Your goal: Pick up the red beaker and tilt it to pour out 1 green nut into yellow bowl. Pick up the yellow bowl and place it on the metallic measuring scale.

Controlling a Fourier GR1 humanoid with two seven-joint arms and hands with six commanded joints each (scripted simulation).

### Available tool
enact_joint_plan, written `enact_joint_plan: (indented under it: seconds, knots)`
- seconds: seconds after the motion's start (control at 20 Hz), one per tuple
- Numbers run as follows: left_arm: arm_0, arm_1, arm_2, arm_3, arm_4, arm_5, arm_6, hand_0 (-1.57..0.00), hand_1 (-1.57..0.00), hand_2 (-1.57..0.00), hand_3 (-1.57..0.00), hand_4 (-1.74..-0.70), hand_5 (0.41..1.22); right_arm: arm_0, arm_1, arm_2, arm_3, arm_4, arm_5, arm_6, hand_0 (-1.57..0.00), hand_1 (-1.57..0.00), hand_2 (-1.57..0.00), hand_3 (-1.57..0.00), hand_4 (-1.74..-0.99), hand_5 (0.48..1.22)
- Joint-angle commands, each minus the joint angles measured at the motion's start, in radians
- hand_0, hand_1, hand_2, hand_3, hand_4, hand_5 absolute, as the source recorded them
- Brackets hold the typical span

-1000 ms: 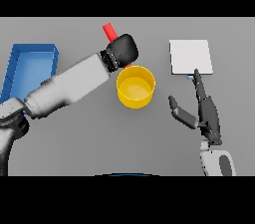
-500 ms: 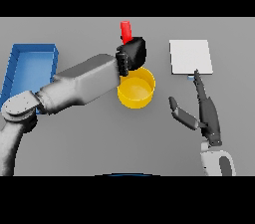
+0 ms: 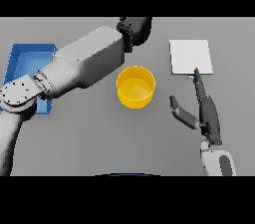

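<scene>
Grey bench holds round yellow plastic bowl mid-bench, looks light, stiff; grab by rim. Flat metal scale near. Red beaker hidden. Left robot hand can't tell. Right robot hand spread wide, empty.

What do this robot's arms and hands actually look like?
Each arm is a chain of smooth, rounded grey and white shells with a disc-shaped joint. The left hand is a dark, blocky shape. The right hand is dark with slim, segmented fingers and a thumb, on a white wrist. No cables or markings show.
</scene>
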Motion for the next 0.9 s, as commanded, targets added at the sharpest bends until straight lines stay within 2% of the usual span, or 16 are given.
enact_joint_plan:
  seconds: [0.0, 0.1, 0.25, 0.4, 0.5, 0.6, 0.7, 0.75, 0.85]
  knots:
    - [-0.028, 0.014, 0.017, 0.021, 0.02, 0.01, -0.017, -1.57, -1.57, -1.57, -1.57, -1.73, 1.221, 0.005, 0.0, 0.006, 0.002, 0.007, 0.001, -0.013, 0.0, 0.0, 0.0, 0.0, -1.154, 0.654]
    - [-0.082, 0.05, 0.06, 0.072, 0.062, 0.045, -0.012, -1.57, -1.57, -1.57, -1.18, -1.73, 1.221, -0.002, 0.003, 0.007, 0.007, 0.016, -0.008, -0.008, 0.0, 0.0, 0.0, 0.0, -1.16, 0.66]
    - [-0.162, 0.088, 0.182, 0.218, 0.181, 0.075, 0.019, -1.57, -1.57, -1.57, -1.37, -1.73, 1.221, -0.009, 0.011, 0.011, 0.014, 0.004, 0.001, -0.017, 0.0, 0.0, 0.0, 0.0, -1.16, 0.661]
    - [-0.181, 0.134, 0.376, 0.334, 0.393, 0.076, 0.077, -1.57, -1.57, -1.57, -1.47, -1.73, 1.221, -0.022, 0.005, 0.015, 0.017, 0.036, -0.019, 0.005, 0.0, 0.0, 0.0, 0.0, -1.146, 0.641]
    - [-0.175, 0.182, 0.508, 0.395, 0.548, 0.092, 0.118, -1.57, -1.57, -1.57, -1.42, -1.74, 1.221, -0.028, 0.002, 0.023, 0.021, 0.064, -0.032, 0.005, 0.0, 0.0, 0.0, 0.0, -1.144, 0.633]
    - [-0.148, 0.23, 0.593, 0.46, 0.665, 0.132, 0.144, -1.57, -1.57, -1.57, -1.39, -1.74, 1.221, -0.038, 0.012, 0.017, 0.031, 0.034, -0.021, -0.004, 0.0, 0.0, 0.0, 0.0, -1.129, 0.625]
    - [-0.113, 0.285, 0.674, 0.508, 0.783, 0.168, 0.154, -1.57, -1.57, -1.57, -1.46, -1.74, 1.221, -0.045, 0.013, 0.003, 0.04, -0.019, 0.009, -0.029, 0.0, 0.0, 0.0, 0.0, -1.093, 0.623]
    - [-0.087, 0.304, 0.71, 0.526, 0.839, 0.185, 0.157, -1.57, -1.57, -1.57, -1.48, -1.74, 1.221, -0.052, 0.006, -0.004, 0.036, -0.039, 0.023, -0.024, 0.0, 0.0, 0.0, 0.0, -1.083, 0.625]
    - [-0.024, 0.337, 0.759, 0.552, 0.929, 0.239, 0.183, -1.57, -1.57, -1.57, -1.51, -1.74, 1.221, -0.037, 0.002, 0.003, 0.033, -0.039, 0.034, -0.025, 0.0, 0.0, 0.0, 0.0, -1.092, 0.637]
